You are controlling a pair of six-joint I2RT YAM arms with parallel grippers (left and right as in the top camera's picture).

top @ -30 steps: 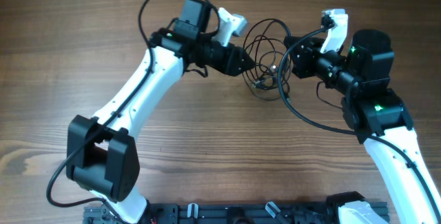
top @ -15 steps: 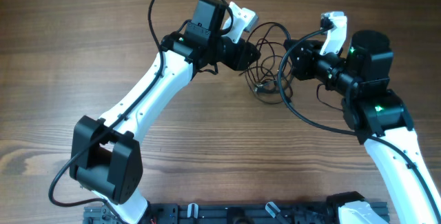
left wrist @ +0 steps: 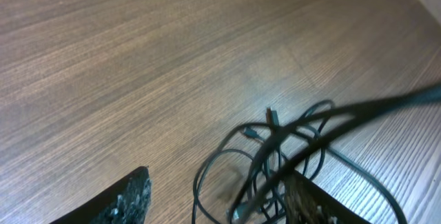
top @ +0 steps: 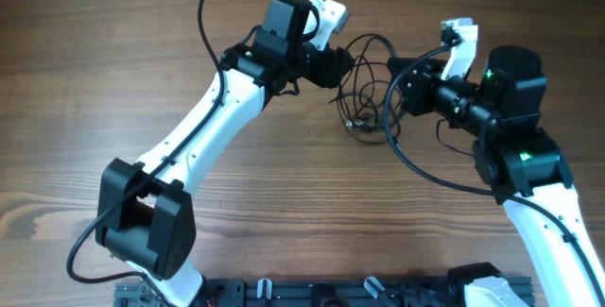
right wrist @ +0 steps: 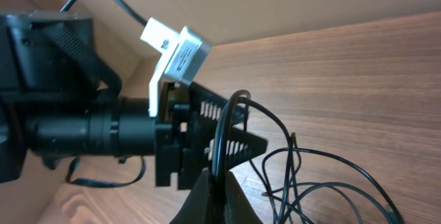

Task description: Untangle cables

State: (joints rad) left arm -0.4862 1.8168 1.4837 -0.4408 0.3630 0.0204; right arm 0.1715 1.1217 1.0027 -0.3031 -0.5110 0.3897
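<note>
Upper centre of the overhead frame: thin black wires with silvery plug ends [top: 359, 118] lie tangled on the brown wooden table [top: 95, 61]. Your left gripper [left wrist: 217, 186] straddles them, fingers apart; your right gripper [right wrist: 215, 186] pinches one strand.

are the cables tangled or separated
Tangled: the cables form one bundle of overlapping loops that cross each other.

Left gripper [top: 348, 61] points to 3 o'clock, fingers [left wrist: 131, 198] spread; right gripper [top: 393, 73] faces it toward 9 o'clock, fingers [right wrist: 207, 198] pinched together.
</note>
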